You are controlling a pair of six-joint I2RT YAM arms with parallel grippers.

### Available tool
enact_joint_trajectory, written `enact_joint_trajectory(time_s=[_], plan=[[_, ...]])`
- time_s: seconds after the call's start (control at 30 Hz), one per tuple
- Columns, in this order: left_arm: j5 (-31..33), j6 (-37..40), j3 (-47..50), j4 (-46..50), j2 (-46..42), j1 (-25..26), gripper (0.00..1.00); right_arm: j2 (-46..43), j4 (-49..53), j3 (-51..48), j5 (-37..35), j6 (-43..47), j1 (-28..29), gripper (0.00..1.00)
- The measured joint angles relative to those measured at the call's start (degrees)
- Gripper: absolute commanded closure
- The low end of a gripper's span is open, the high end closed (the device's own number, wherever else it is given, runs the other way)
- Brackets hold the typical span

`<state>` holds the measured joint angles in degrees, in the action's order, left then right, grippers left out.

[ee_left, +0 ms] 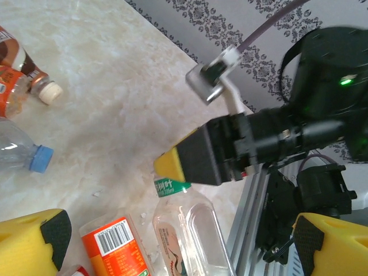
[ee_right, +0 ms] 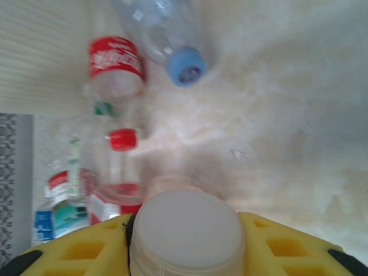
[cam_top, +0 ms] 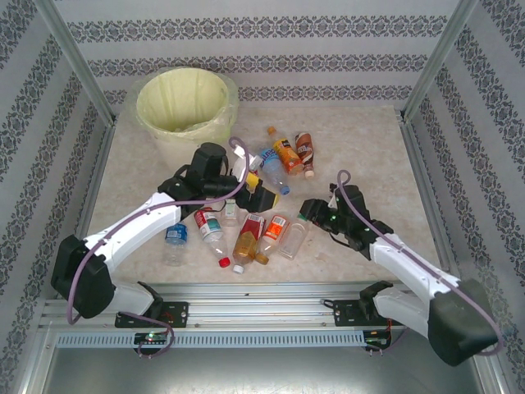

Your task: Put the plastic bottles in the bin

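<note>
Several plastic bottles lie across the table's middle. My right gripper (cam_top: 316,215) is closing on the white cap (ee_right: 187,230) of a clear bottle with a green neck band (cam_top: 295,238); both yellow fingers (ee_right: 86,250) flank the cap. The left wrist view shows that same bottle (ee_left: 184,230) with the right gripper's black and yellow finger at its top. My left gripper (cam_top: 258,193) hovers open over the cluster, its jaws (ee_left: 181,247) wide and holding nothing. The bin (cam_top: 184,123), a white bucket with a yellow-green liner, stands at the far left.
An orange-label bottle (cam_top: 285,154), a brown one (cam_top: 304,152) and a blue-capped one (cam_top: 267,168) lie beyond the grippers. Red-label (cam_top: 211,226), amber (cam_top: 248,238) and blue-label (cam_top: 175,238) bottles lie near the front rail (cam_top: 262,304). Patterned walls enclose the table.
</note>
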<state>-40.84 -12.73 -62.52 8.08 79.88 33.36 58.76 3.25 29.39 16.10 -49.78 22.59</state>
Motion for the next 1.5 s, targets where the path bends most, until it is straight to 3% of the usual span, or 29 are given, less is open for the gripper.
enact_joint_trajectory(time_s=[0.23, 0.63, 0.93, 1.4, 1.5], plan=[[-4.17, -1.46, 0.00, -0.76, 4.13, 0.85, 0.00, -6.03, 3.56, 6.97, 0.72, 1.84, -0.37, 0.57], [-13.09, -4.31, -0.22, -1.75, 7.76, 3.06, 0.03, -6.80, 1.40, 11.87, 5.46, 1.53, -0.35, 0.58], [-17.73, -5.51, -1.90, -1.99, 8.96, 4.20, 0.17, -6.51, -0.11, 12.24, 5.86, 0.83, -0.35, 0.59], [-18.91, -6.23, -2.78, -1.90, 10.47, 4.66, 0.46, -6.43, -0.39, 12.24, 5.81, 1.14, -0.31, 0.58], [-18.88, -6.43, -2.84, -1.79, 10.47, 4.66, 0.48, -6.43, -0.39, 12.24, 5.84, 1.55, -0.31, 0.54]])
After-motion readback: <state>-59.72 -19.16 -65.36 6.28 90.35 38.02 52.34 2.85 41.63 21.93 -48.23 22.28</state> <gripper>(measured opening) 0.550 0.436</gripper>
